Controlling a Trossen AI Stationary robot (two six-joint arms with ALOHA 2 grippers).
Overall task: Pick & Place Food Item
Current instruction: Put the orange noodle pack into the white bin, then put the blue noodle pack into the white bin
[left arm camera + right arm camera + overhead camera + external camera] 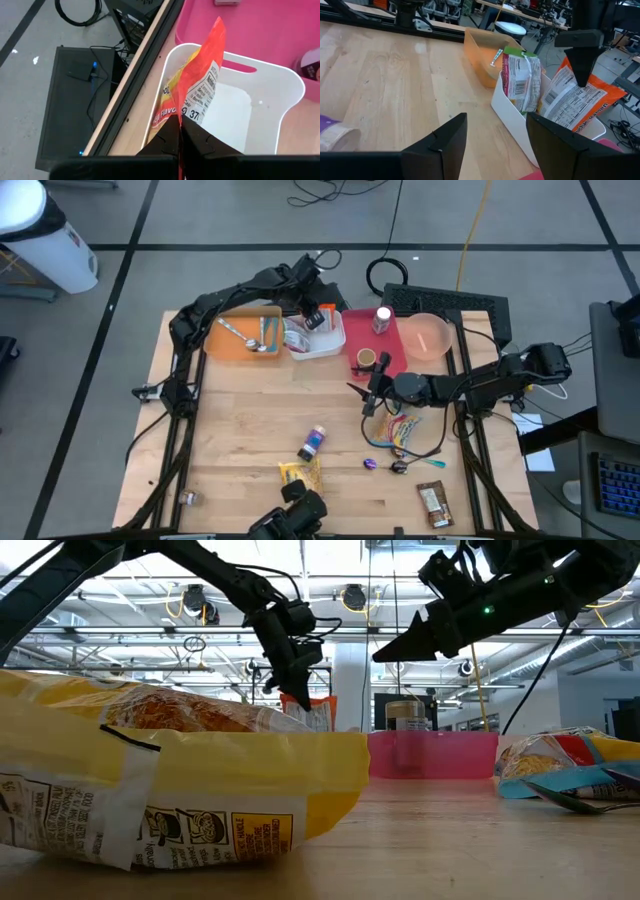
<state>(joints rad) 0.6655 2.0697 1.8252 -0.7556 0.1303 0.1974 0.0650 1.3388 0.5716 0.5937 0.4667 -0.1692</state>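
From where I'm driving, the orange snack bag [200, 80] is pinched at its edge by the left end effector [180, 131], dangling over the white bin [280, 90], lower part dipping inside. Nutrition label faces out. A green-topped packet [521, 80] already stands upright in that bin, near the orange tray's side.

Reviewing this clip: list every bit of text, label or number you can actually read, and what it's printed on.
"Flavo", cut off, and "37": on the orange snack bag held by the left hand over the white bin.
Nutrition panel on that bag: too small to read.
Barcode and fine print on the green-topped packet in the bin: unreadable.
Label panels on the yellow bag in the low view: blurred, unreadable.
Other wrappers on the table: too small.
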